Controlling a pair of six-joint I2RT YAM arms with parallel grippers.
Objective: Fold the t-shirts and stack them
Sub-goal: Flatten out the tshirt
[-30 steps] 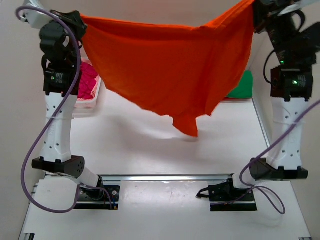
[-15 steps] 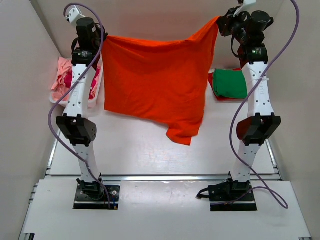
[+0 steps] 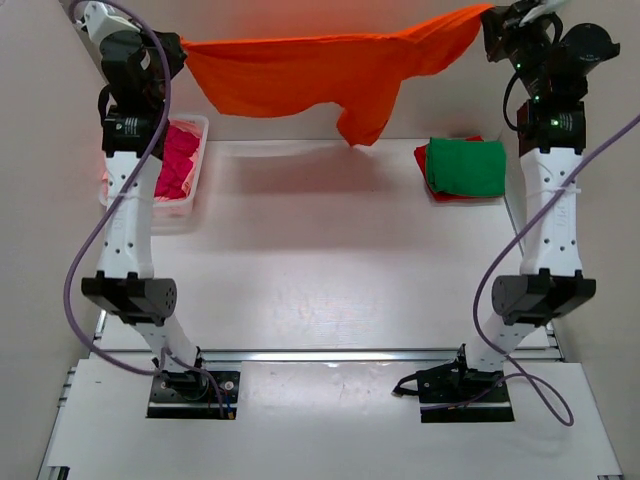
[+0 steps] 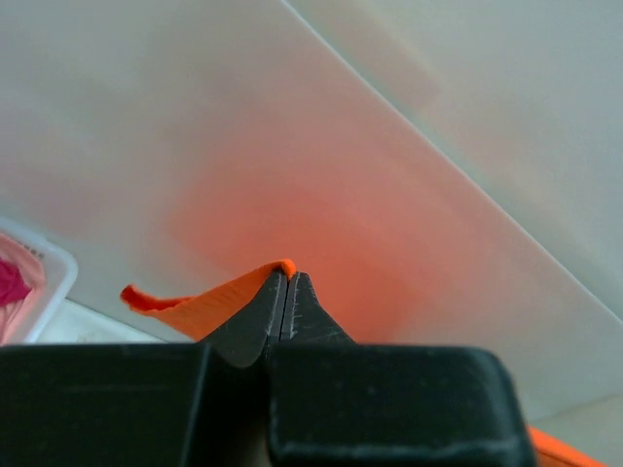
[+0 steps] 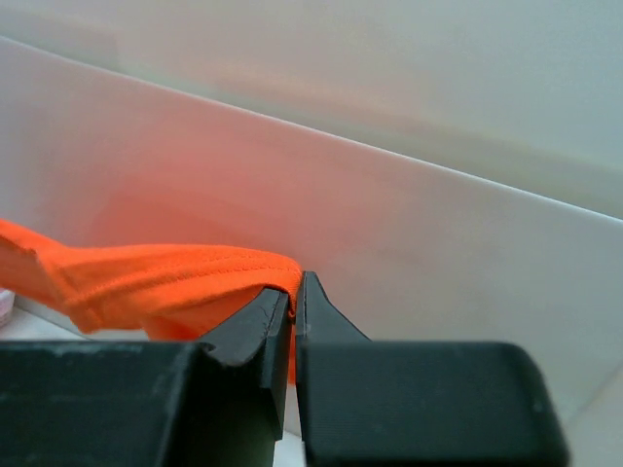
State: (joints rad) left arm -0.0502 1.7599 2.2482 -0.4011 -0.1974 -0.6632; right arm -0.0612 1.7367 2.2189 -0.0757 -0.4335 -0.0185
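Observation:
The bright orange t-shirt (image 3: 320, 65) hangs stretched between my two grippers, high above the far edge of the table, with a sleeve drooping near the middle. My left gripper (image 3: 180, 50) is shut on its left corner; the cloth shows at the fingertips in the left wrist view (image 4: 209, 297). My right gripper (image 3: 488, 18) is shut on its right corner, and the cloth (image 5: 165, 277) shows in the right wrist view. A folded green t-shirt (image 3: 465, 165) lies on a red one (image 3: 421, 157) at the far right. Magenta t-shirts (image 3: 178, 160) and a light pink one lie in the basket.
The white plastic basket (image 3: 190, 205) stands at the far left of the table. White walls close in the table at the back and on both sides. Both arms reach up tall from their bases at the near edge.
Both grippers have swung the orange t-shirt down and away toward the back wall. It was hanging down as a broad sheet; now it shows as a narrow band with little drop.

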